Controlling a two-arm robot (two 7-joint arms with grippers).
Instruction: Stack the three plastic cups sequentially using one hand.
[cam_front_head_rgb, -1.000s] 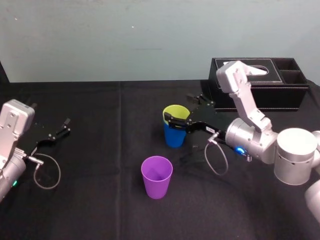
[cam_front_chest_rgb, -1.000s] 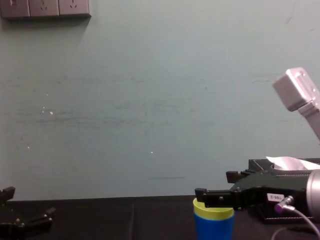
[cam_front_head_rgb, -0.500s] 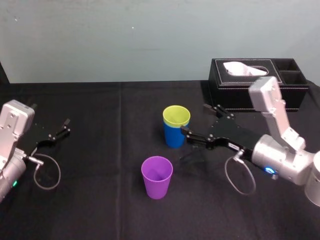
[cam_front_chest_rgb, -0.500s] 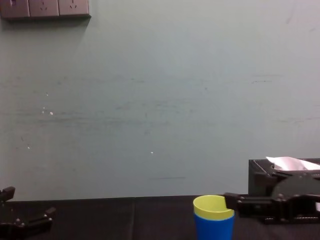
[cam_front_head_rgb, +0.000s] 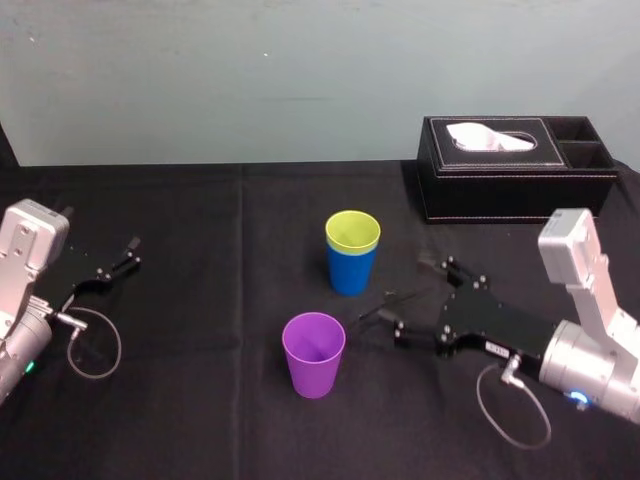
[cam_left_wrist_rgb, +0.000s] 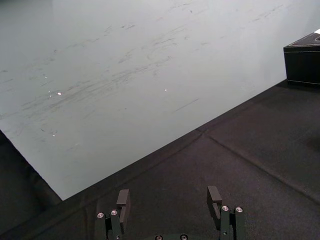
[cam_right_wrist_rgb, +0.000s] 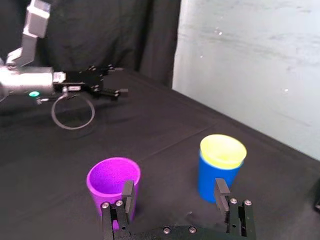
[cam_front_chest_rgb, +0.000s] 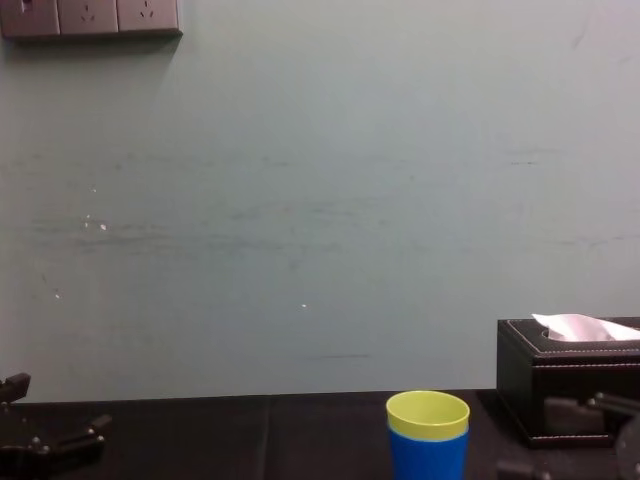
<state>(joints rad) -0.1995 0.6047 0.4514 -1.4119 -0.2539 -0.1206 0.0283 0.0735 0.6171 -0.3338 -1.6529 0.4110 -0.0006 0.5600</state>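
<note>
A yellow-green cup (cam_front_head_rgb: 352, 231) sits nested inside a blue cup (cam_front_head_rgb: 351, 271) at the middle of the black table. The purple cup (cam_front_head_rgb: 314, 353) stands alone, upright, nearer to me and a little to the left. My right gripper (cam_front_head_rgb: 420, 298) hovers open and empty to the right of both, touching neither. From the right wrist, the purple cup (cam_right_wrist_rgb: 112, 181) stands just beyond one finger and the nested yellow-green cup (cam_right_wrist_rgb: 223, 151) in the blue cup (cam_right_wrist_rgb: 214, 178) just beyond the other. My left gripper (cam_front_head_rgb: 118, 261) rests open at the far left.
A black leather tissue box (cam_front_head_rgb: 515, 170) with a white tissue stands at the back right, behind the right arm. The pale wall (cam_front_head_rgb: 250, 80) closes the table's far edge. Black cloth (cam_front_head_rgb: 220, 300) lies bare between the left gripper and the cups.
My right gripper has drawn back from the blue cup toward the front right, staying open. The yellow-green cup stays nested in the blue one. The left arm has not moved.
</note>
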